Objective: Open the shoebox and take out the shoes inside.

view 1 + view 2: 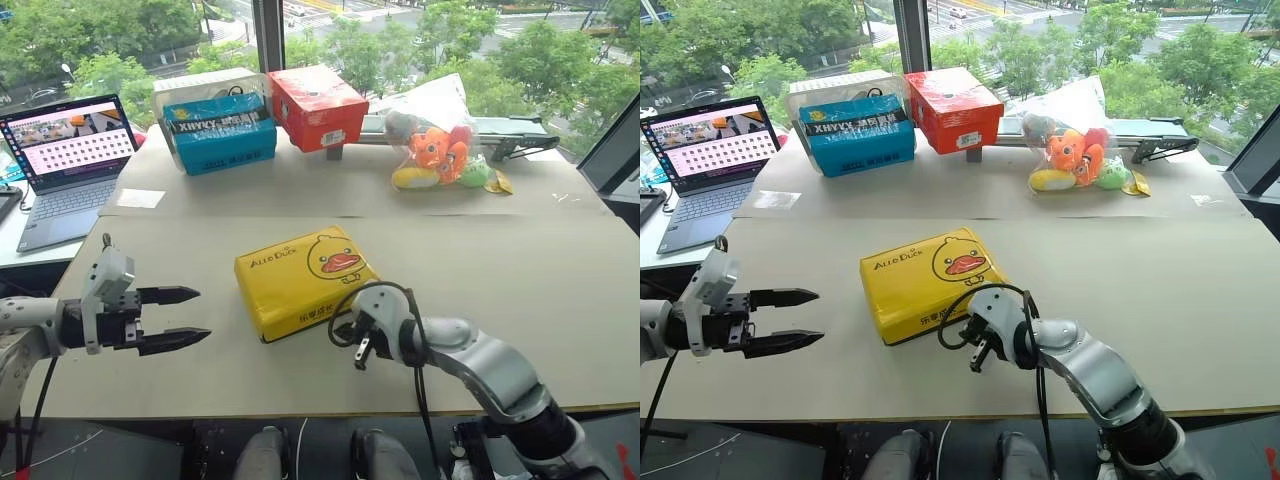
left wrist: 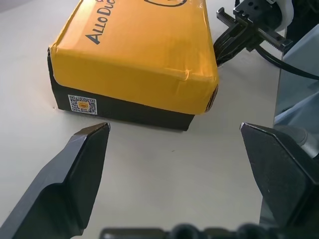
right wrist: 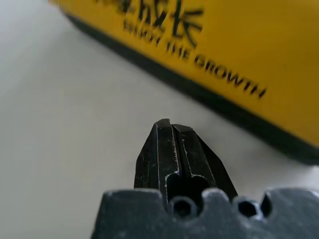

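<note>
Shoebox [image 1: 300, 278], lid closed, lies just beyond right gripper [image 3: 172, 127], whose fingers are clenched empty, angled down. Left gripper [image 1: 178, 318] spread wide, level, left of box.

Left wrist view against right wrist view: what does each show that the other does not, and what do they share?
Left wrist view alone: the open left gripper, the QR sticker on the box's black side, the "Allo Duck" lettering on the lid, and the right gripper beside the box's far corner.

Right wrist view alone: the right gripper's black fingers pressed shut, and the "Enjoy the growth" print on the lid's front edge.

Both: the closed yellow-lidded cardboard shoebox with black sides on the beige table.
</note>
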You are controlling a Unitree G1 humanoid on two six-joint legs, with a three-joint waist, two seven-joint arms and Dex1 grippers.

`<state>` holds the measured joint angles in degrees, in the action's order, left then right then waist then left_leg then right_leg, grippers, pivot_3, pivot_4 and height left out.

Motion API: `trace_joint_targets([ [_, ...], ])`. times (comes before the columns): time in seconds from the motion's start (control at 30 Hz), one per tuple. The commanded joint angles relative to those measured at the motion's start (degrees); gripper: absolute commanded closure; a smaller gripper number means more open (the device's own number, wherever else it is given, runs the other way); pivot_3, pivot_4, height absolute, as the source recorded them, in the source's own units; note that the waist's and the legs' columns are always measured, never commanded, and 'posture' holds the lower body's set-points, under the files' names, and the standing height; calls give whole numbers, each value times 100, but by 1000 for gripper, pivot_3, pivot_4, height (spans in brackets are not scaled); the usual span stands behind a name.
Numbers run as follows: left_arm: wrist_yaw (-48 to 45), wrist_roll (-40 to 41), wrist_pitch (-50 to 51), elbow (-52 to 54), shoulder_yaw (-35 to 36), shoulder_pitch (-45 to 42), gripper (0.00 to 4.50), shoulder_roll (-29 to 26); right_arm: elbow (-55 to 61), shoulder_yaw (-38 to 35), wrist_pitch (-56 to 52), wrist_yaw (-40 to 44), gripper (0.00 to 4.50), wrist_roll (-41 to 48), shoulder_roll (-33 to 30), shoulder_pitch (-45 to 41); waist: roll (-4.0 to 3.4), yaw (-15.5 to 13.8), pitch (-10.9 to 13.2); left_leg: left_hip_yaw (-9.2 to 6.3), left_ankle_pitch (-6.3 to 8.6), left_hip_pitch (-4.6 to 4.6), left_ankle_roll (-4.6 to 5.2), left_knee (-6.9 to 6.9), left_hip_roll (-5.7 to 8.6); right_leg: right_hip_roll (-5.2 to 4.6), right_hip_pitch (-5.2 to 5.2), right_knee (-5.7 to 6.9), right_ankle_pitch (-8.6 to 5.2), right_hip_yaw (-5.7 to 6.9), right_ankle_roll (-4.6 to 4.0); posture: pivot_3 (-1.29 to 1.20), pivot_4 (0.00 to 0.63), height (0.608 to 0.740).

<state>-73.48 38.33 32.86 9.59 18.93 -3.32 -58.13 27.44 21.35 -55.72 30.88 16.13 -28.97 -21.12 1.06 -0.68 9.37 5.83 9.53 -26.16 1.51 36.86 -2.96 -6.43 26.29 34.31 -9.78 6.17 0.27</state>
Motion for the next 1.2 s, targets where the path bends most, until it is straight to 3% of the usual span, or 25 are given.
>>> trace_joint_targets([
  [0.03, 28, 40, -11, 138, 46, -130, 0, -35, -42, -418, -123, -332, 4411, -21, 302, -199, 0, 0, 0, 1, 0, 0, 0, 2, 1, 0, -1, 0, 0, -1, 0, 0, 150, 739],
  [0.33, 4, 46, 9, 106, -134, -286, 0, -18, 417, -1172, -697, -322, 4411, 636, 774, -896, 0, 16, 0, 7, -2, 2, -2, 9, 0, 4, 6, 25, 1, -17, 1, 0, 150, 739],
  [0.5, 23, 43, 4, 94, -178, -324, 0, -9, 269, -1234, -720, -363, 4411, 781, 970, -1277, 0, 12, 1, 7, -6, 10, -9, 9, -1, 8, 8, 48, -3, -22, -5, 0, 150, 739],
  [0.9, 84, 53, -7, 178, -242, -324, 0, 80, -3727, -648, 1555, -195, 4411, -320, 2045, -4200, -1, 145, 3, 27, -12, 19, -11, 13, 4, 19, 15, 69, 8, -42, 11, 0, 150, 739],
  [1.2, 204, 123, 40, 378, -132, -143, 0, 166, -6584, -487, 3081, 28, 4411, -1019, 2893, -5226, 1, 188, 3, 50, -17, 21, -9, 12, -1, 23, 12, 71, 9, -41, 13, 0, 150, 739],
])
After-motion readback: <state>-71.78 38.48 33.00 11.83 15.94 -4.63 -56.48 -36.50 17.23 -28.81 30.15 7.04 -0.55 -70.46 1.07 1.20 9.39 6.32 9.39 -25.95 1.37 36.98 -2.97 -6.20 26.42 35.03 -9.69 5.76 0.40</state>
